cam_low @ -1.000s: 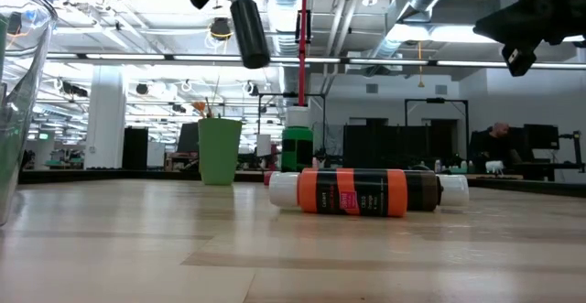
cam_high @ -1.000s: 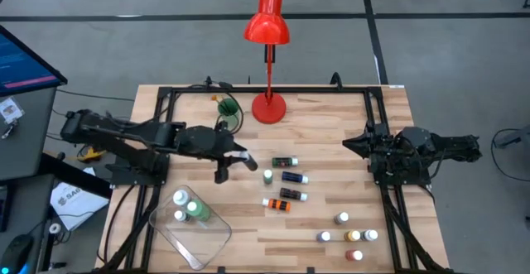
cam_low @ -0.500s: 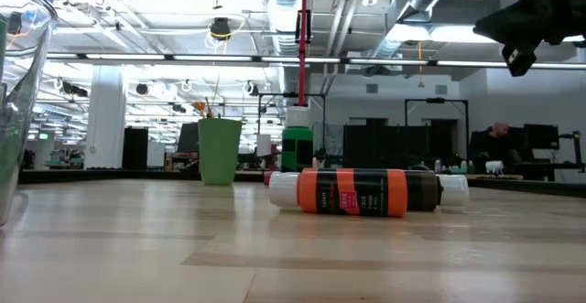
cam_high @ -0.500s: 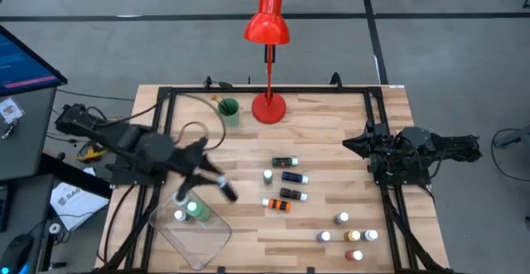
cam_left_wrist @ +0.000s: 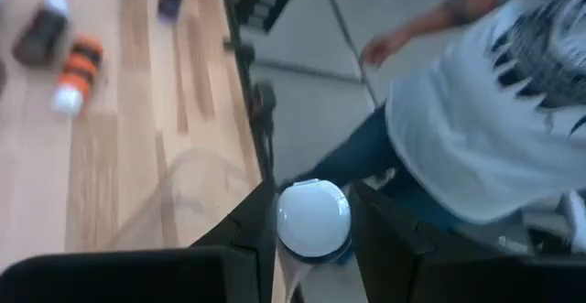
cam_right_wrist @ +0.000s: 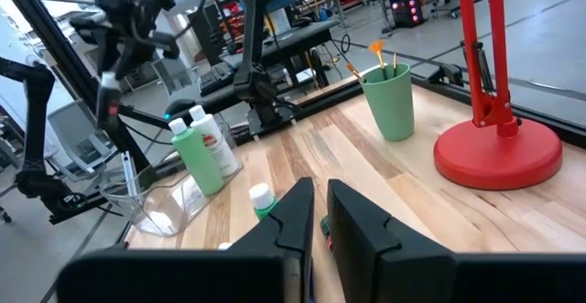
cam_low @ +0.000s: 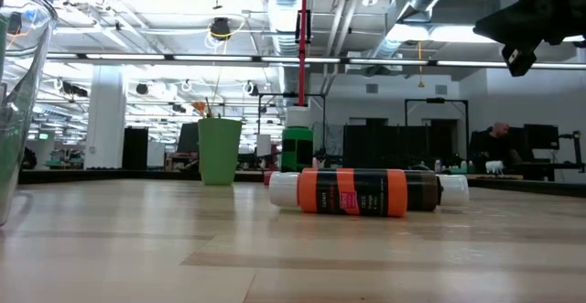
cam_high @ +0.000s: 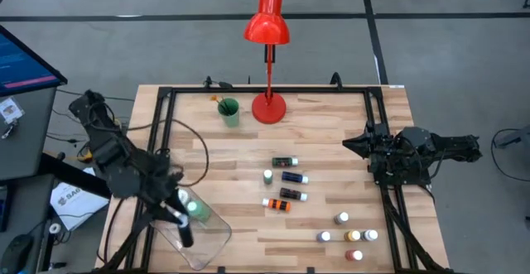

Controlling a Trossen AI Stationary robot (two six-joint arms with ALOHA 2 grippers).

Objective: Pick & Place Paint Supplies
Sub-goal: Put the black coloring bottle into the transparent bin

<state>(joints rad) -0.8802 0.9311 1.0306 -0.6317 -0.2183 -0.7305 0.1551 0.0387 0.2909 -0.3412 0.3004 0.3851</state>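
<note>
The left claw [cam_high: 180, 228] now hangs over the clear tray [cam_high: 217, 239] at the bench's [cam_high: 331, 133] near left corner; a second ago it was out over the middle of the bench, close to the lying bottles, and half a second ago it was partway back. In the left wrist view its fingers [cam_left_wrist: 252, 234] pinch a small bottle with a white cap [cam_left_wrist: 313, 219], seen cap-on; the bottle's colour cannot be told. A person in a pale shirt [cam_left_wrist: 494, 111] stands just off the bench edge in that view.

Inside the tray stands a larger green bottle [cam_high: 197, 209]. The arm covers the spot where a white-capped bottle stood beside it earlier.

The other bottles have not moved. A green-labelled bottle [cam_high: 284, 161], a blue one [cam_high: 294, 177], a dark one [cam_high: 292, 194] and an orange one [cam_high: 277, 204] lie on their sides at mid-bench, with a small green bottle [cam_high: 268, 176] upright beside them. Five more stand near the front right [cam_high: 354, 235].

The green cup [cam_high: 228, 112] with brushes and the red lamp [cam_high: 268, 107] are at the far edge as before.

The right claw [cam_high: 351, 145] waits at the right side, unchanged, its fingers [cam_right_wrist: 295, 213] nearly together and holding nothing.
</note>
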